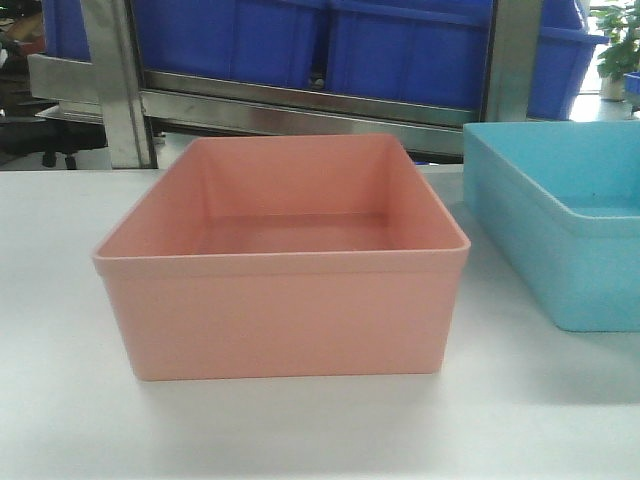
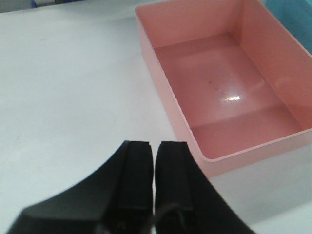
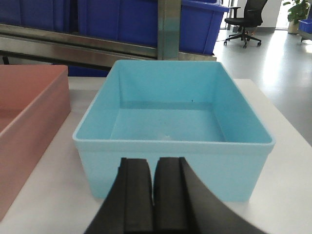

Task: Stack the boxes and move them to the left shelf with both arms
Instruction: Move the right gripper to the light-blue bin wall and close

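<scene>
Opening stage of the stacking task, as judged from the layout. The pink box [image 1: 285, 270] and the blue box [image 1: 560, 225] stand side by side on the white bench [image 1: 60, 320], near each other but apart, both upright and empty; neither is nested in the other, and neither is lifted. The left fingers [image 2: 137, 175] hang over bare bench just beside the pink box's near corner, pressed together and holding nothing; the right fingers [image 3: 138, 190] sit before the blue box's near wall, likewise closed on nothing (contact with the wall cannot be told). The steel-framed shelf [image 1: 300, 100] behind the bench carries dark blue crates [image 1: 400, 45]. Judged progress: nothing done; stacking, a two-armed lift and the transfer to the shelf all remain.
</scene>
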